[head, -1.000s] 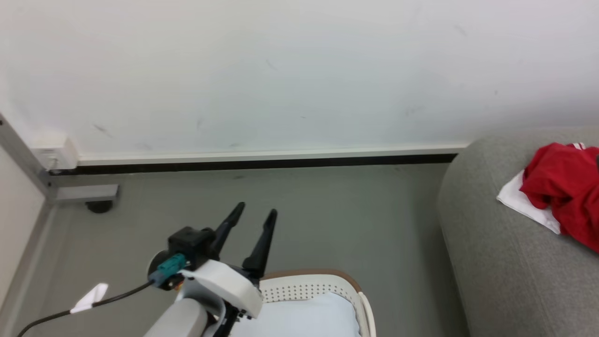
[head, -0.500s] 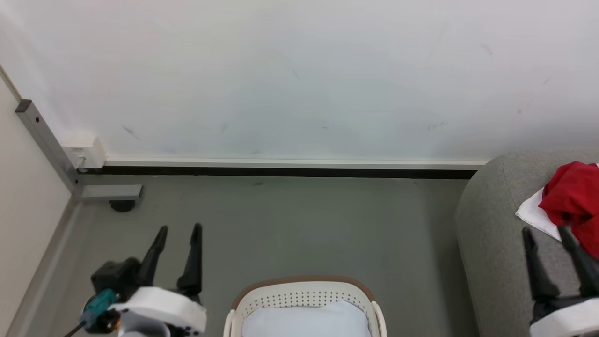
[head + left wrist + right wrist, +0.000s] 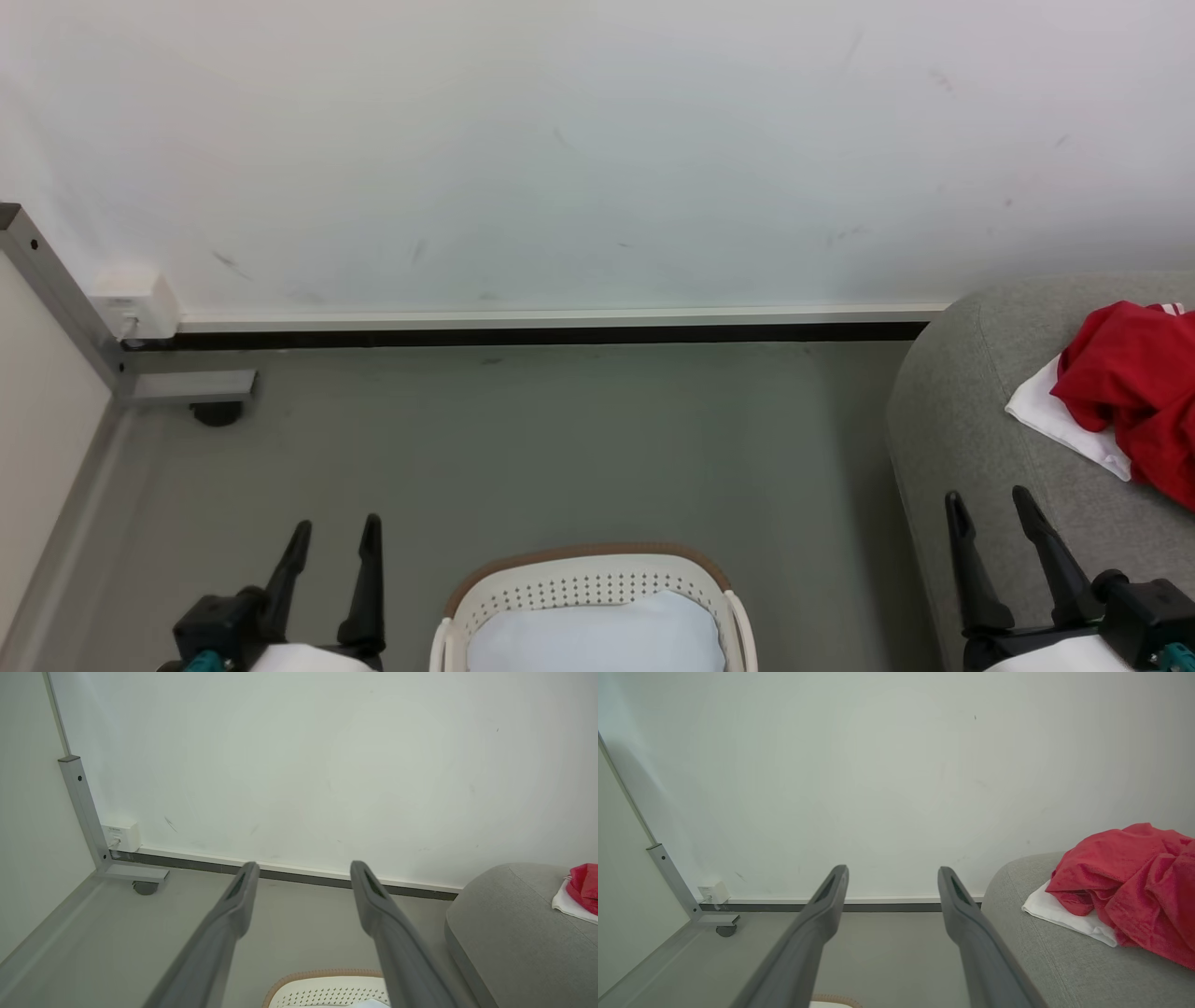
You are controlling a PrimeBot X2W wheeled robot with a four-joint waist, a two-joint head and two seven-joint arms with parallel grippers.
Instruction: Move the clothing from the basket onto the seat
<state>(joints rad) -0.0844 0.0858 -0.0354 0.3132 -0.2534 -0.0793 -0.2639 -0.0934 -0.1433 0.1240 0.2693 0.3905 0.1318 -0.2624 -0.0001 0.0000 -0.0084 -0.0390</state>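
The red and white clothing (image 3: 1125,397) (image 3: 1125,884) (image 3: 579,891) lies bunched on the grey seat (image 3: 990,420) (image 3: 1045,952) (image 3: 504,914) at the right. The cream basket (image 3: 583,588) (image 3: 327,989) with a brown rim stands on the floor at the bottom middle, with a pale blue-white cushion (image 3: 597,635) inside it. My left gripper (image 3: 336,532) (image 3: 303,872) is open and empty, left of the basket. My right gripper (image 3: 990,499) (image 3: 892,875) is open and empty over the seat's near edge, below and left of the clothing.
A white wall (image 3: 560,149) with a dark baseboard (image 3: 541,331) runs across the back. A grey metal frame with a caster (image 3: 215,411) and a white wall socket (image 3: 135,303) stand at the left. Grey floor (image 3: 560,439) lies between the basket and the wall.
My left gripper has drawn back from over the basket to the lower left. My right gripper has come into view at the lower right. The camera has shifted.
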